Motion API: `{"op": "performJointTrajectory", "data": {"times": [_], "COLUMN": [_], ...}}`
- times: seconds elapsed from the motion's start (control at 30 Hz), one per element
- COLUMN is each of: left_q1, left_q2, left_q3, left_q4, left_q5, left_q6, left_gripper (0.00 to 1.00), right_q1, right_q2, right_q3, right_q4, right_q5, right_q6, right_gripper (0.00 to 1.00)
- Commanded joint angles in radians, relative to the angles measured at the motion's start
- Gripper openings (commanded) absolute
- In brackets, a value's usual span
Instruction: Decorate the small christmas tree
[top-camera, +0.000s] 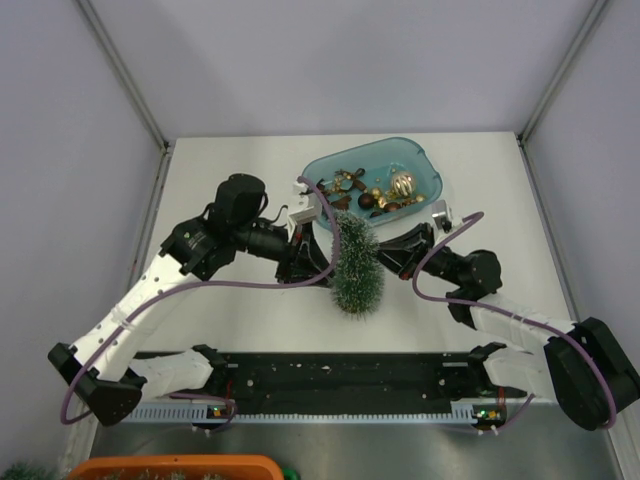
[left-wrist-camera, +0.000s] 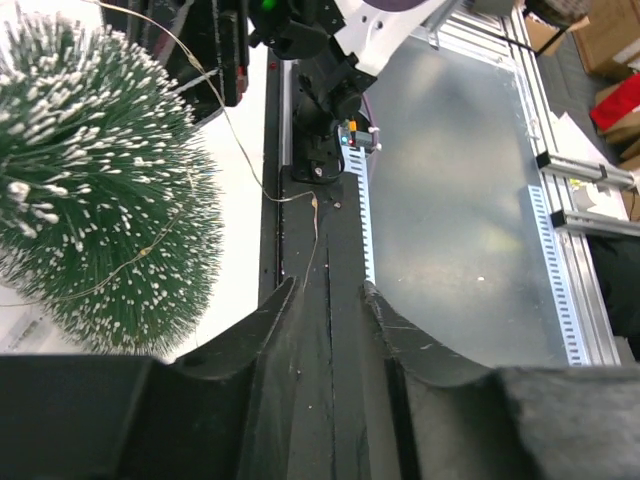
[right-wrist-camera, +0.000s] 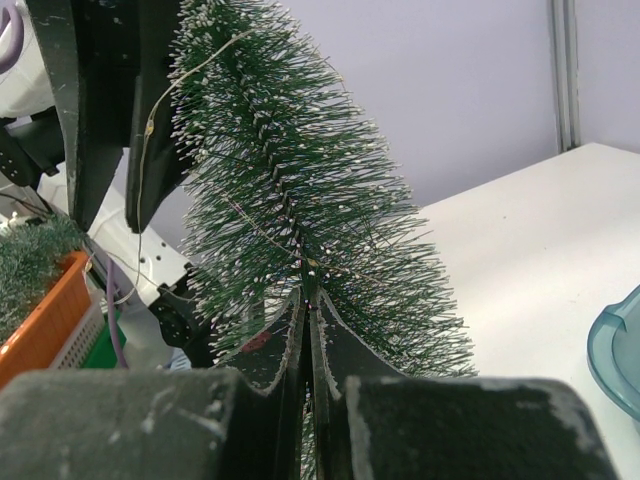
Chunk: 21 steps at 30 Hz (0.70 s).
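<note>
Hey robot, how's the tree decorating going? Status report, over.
Left gripper open beside the small christmas tree. Right gripper shut among its bristles. Thin light wire draped on tree, trailing toward left gripper. Ornament tray behind, not in the way.

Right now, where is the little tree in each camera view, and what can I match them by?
Top external: the tree is in the middle of the table, between the two arms.
Left wrist: it fills the left side.
Right wrist: centre, tip toward the upper left.
Shared landmark: the left gripper, close beside the tree in all three.
</note>
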Motion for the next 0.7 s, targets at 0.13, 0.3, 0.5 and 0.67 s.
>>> {"op": "performJointTrajectory", "data": {"times": [0.13,0.3,0.5,0.67], "left_q1": [-0.008,-0.008,-0.008,-0.013], "left_q2": [-0.011,-0.013,-0.016,-0.025], "left_q3": [-0.025,-0.025,-0.033,-0.069], "left_q4": [0.052,0.052,0.050,0.068], "left_q5": [0.100,0.140,0.126,0.046], "left_q6": [-0.024,-0.030,-0.031,-0.054], "left_gripper": [0.42,0.68,0.71,0.65], "right_q1": [-0.009,-0.009,-0.009,-0.009], "right_q2": [-0.017,-0.004,-0.001,-0.003], "right_q3": [-0.013,-0.013,-0.010,-0.013], "right_q4": [0.273,0.287,0.291,0.290], "right_q5": [0.002,0.004,0.001,0.001], "right_q6": [-0.007,-0.001,0.004,0.005], "right_gripper": [0.00,0.00,0.00,0.00]}}
